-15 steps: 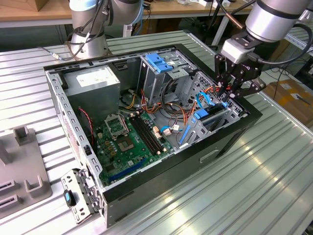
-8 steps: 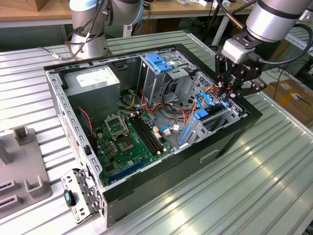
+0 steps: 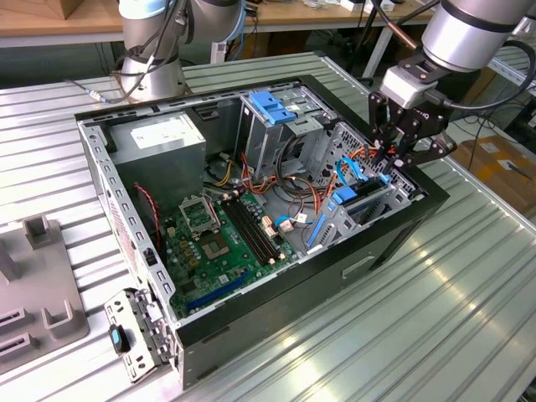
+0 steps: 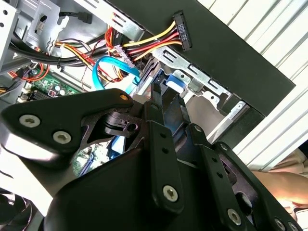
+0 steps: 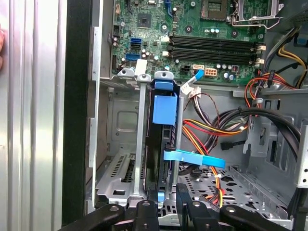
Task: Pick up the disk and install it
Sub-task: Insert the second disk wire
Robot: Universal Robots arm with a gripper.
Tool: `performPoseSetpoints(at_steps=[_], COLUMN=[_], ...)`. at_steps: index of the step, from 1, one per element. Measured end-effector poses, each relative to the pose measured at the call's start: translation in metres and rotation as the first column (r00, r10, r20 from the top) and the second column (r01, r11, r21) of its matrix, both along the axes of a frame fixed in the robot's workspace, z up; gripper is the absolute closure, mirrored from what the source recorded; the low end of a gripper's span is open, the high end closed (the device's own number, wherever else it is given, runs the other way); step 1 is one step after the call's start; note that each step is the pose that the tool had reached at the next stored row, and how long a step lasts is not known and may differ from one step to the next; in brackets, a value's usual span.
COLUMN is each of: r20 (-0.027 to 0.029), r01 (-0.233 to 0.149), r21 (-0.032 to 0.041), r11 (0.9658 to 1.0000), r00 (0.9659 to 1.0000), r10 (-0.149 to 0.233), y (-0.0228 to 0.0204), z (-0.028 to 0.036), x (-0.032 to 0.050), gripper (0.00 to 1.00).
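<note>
Disk (image 5: 162, 144) upright in case bay (image 5: 126, 144)

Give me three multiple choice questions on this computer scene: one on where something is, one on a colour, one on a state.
1. Where is the disk? A lying on the floor; B on edge in the drive bay, below the gripper; C in a person's hand.
2. The cage handle is: A red; B blue; C green.
3. The case is: A closed; B open; C upside down.
Answers: B, the first wrist view shows it upright in the bay; B, the handle is plainly blue; B, the motherboard lies exposed.
</note>
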State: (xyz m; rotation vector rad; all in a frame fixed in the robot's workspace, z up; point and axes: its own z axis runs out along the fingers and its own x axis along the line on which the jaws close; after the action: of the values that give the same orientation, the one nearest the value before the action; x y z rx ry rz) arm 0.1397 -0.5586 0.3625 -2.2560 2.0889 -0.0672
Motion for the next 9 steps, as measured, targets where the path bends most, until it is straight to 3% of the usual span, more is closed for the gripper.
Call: performPoseSetpoints(at_steps=[9], r20=[0.0], r01=[-0.001], r21=[-0.0001], r11=[1.0], r00=[1.0], r10=[0.001], y=[0.0], z=[0.0], x=[0.0023], gripper=[0.71])
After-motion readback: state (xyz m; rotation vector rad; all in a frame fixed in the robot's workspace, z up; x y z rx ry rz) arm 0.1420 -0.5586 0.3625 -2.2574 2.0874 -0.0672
